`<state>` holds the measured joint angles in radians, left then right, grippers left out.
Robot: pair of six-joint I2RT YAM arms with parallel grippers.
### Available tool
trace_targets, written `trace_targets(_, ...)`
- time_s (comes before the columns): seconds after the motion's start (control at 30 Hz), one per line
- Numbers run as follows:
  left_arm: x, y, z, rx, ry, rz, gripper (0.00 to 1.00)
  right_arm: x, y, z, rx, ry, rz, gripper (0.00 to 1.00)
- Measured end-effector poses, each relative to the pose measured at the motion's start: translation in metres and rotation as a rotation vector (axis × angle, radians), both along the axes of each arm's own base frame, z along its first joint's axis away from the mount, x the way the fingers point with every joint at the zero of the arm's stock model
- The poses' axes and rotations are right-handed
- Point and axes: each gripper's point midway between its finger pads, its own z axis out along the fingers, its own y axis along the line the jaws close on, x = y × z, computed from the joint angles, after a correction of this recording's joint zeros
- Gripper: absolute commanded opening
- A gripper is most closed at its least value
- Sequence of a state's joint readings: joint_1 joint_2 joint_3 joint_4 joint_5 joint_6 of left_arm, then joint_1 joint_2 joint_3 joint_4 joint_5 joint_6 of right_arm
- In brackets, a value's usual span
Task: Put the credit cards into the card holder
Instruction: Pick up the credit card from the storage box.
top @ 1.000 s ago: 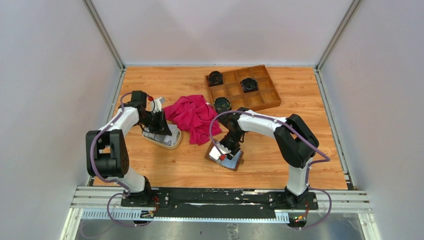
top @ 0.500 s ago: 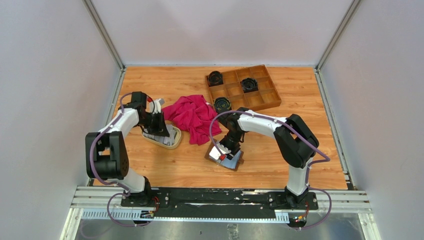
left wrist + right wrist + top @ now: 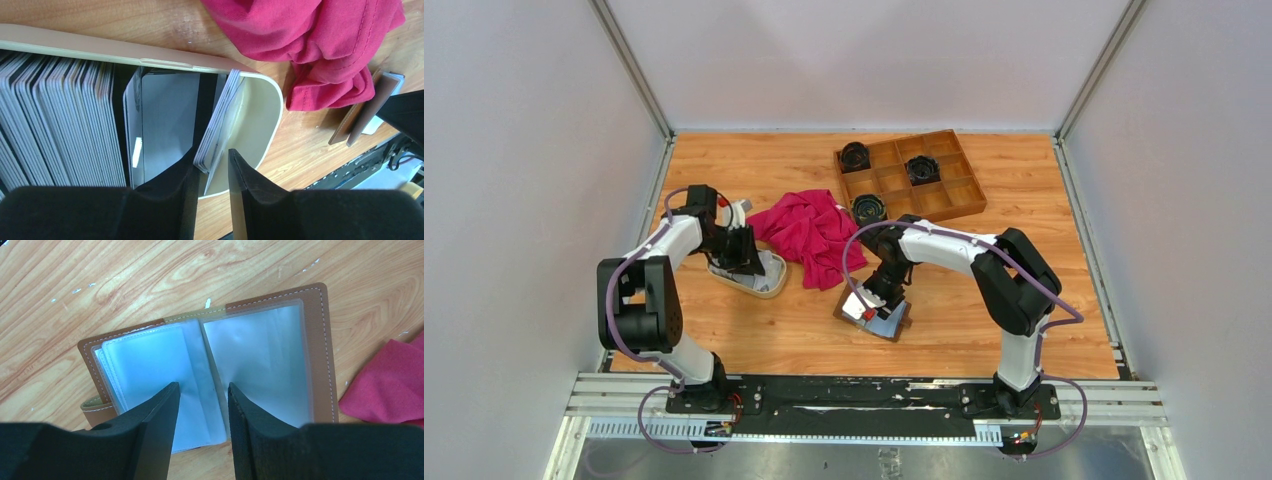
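Toward the left of the counter (image 3: 754,330), the dish (image 3: 260,107) is holding the cards (image 3: 65,120) on edge, the left gripper (image 3: 210,187) is straddling the end few, slightly spread, while the right gripper (image 3: 202,410) is poised, spread, over the holder (image 3: 322,340) lying open mid-counter.

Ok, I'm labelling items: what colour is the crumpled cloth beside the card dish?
The cloth is magenta-red, clearest in the left wrist view.

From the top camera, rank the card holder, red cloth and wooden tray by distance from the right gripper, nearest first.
1. Card holder, directly under the right gripper.
2. Red cloth, just left of it.
3. Wooden tray, behind, farthest.
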<state>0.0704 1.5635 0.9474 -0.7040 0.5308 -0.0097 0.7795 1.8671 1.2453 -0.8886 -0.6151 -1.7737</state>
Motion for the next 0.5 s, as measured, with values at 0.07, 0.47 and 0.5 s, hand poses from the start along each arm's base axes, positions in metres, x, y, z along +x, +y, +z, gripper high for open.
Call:
trace_targets(0.07,0.001,0.001,0.000,-0.005,0.001,0.006,0.32,0.000,0.000,0.000,-0.001,0.001,0.000,0.45)
trace_targets(0.47,0.016,0.004,0.007,-0.076,-0.053,0.049,0.28,0.000,0.000,0.000,-0.002,0.002,0.000,0.45)
trace_targets(0.5,0.018,0.004,0.008,-0.082,-0.058,0.052,0.27,0.000,0.000,0.000,-0.002,0.002,0.000,0.45)
